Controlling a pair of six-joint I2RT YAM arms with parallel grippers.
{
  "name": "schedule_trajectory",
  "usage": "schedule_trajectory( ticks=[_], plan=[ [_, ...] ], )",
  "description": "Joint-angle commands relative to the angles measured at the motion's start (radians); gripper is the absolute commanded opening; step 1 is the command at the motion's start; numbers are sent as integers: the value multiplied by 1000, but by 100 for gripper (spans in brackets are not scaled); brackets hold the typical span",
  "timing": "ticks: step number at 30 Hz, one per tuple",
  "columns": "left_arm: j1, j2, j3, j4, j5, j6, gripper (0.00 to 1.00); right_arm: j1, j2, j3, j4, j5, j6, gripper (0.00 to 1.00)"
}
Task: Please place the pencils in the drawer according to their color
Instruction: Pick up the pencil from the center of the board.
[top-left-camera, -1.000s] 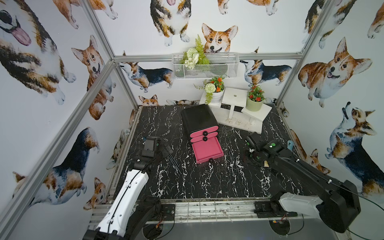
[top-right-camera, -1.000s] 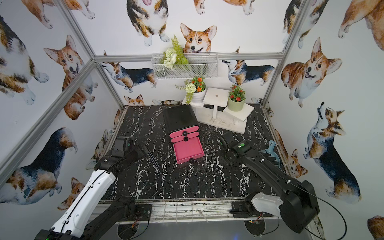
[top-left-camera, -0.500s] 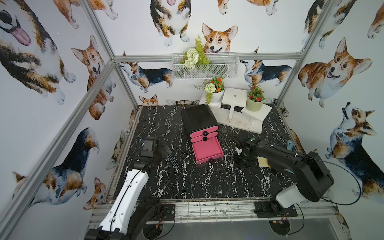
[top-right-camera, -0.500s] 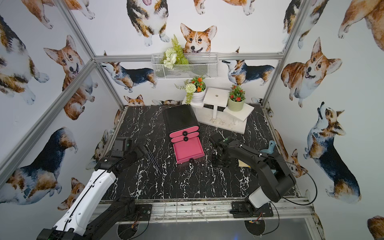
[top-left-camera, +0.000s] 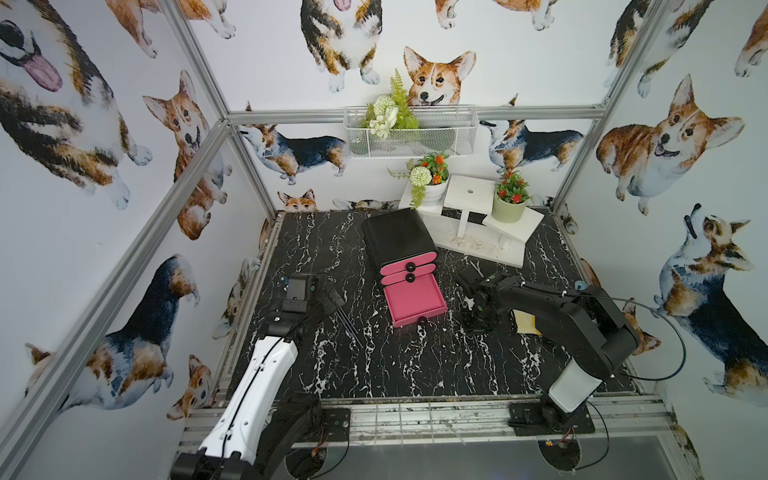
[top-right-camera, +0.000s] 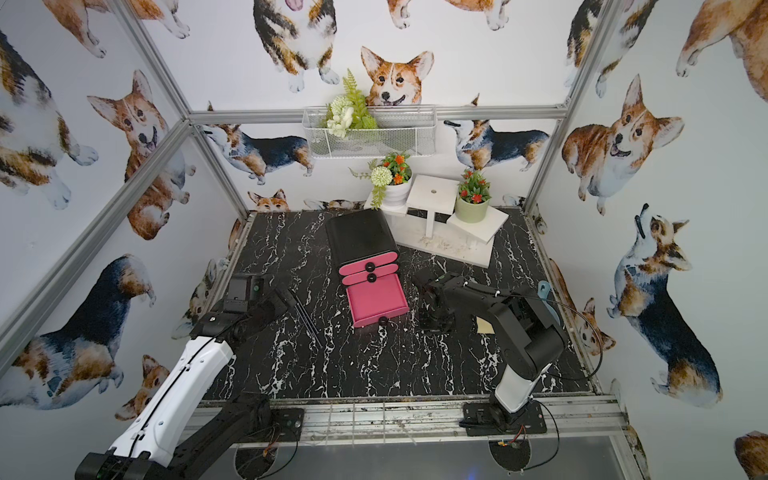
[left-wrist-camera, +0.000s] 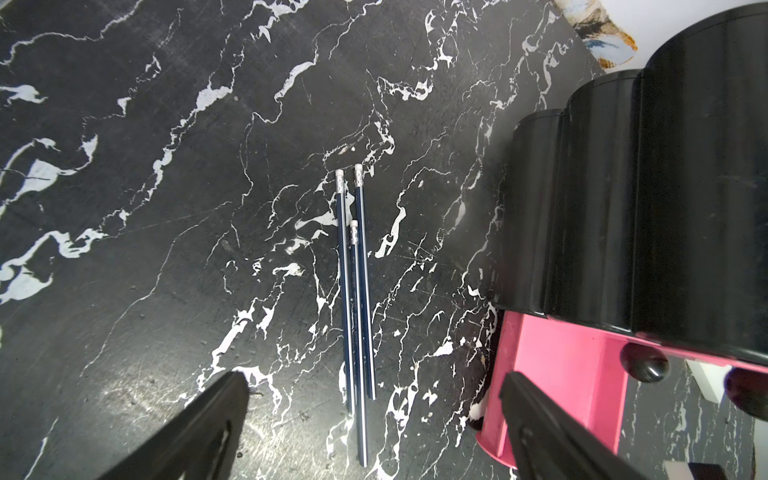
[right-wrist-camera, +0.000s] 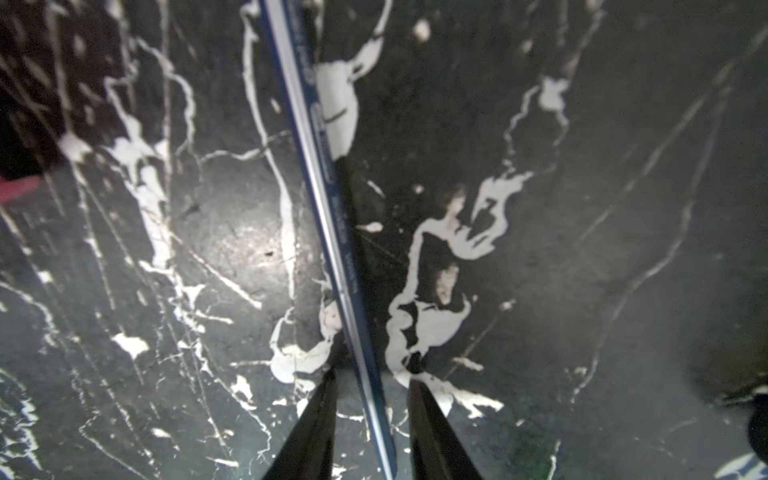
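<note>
Three dark blue pencils (left-wrist-camera: 355, 291) with white erasers lie side by side on the black marble table, left of the drawer; they also show in both top views (top-left-camera: 347, 326) (top-right-camera: 307, 320). My left gripper (left-wrist-camera: 372, 378) hovers over their tips, open wide. The black cabinet (top-left-camera: 397, 237) has its pink bottom drawer (top-left-camera: 413, 301) pulled out and empty. Right of the drawer, my right gripper (right-wrist-camera: 372, 376) points down at the table. Its fingers stand on either side of a single blue pencil (right-wrist-camera: 328, 199), with a small gap on each side. No other colours of pencil are in view.
A white stepped stand (top-left-camera: 478, 245) with two flower pots sits at the back right. A wire basket (top-left-camera: 409, 133) hangs on the back wall. A yellow sheet (top-left-camera: 525, 322) lies on the table beside the right arm. Metal frame rails edge the table.
The right arm has folded in from the right side and come down to the table just right of the drawer. Its jaws have narrowed around the pencil. The left arm has not moved.
</note>
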Motion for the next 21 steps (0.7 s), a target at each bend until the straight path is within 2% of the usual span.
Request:
schedule_trajectory(
  ticks=[1, 7, 11, 21],
  plan=[
    [3, 3, 1, 15, 2, 2, 100, -4, 32, -46, 104, -22, 49, 24],
    [3, 3, 1, 14, 6, 5, 100, -6, 70, -53, 96, -3, 96, 7],
    [4, -4, -3, 13, 6, 5, 100, -5, 73, -57, 88, 20, 128, 0],
    [6, -8, -2, 7, 5, 8, 100, 8, 10, -42, 62, 19, 123, 0]
  ],
)
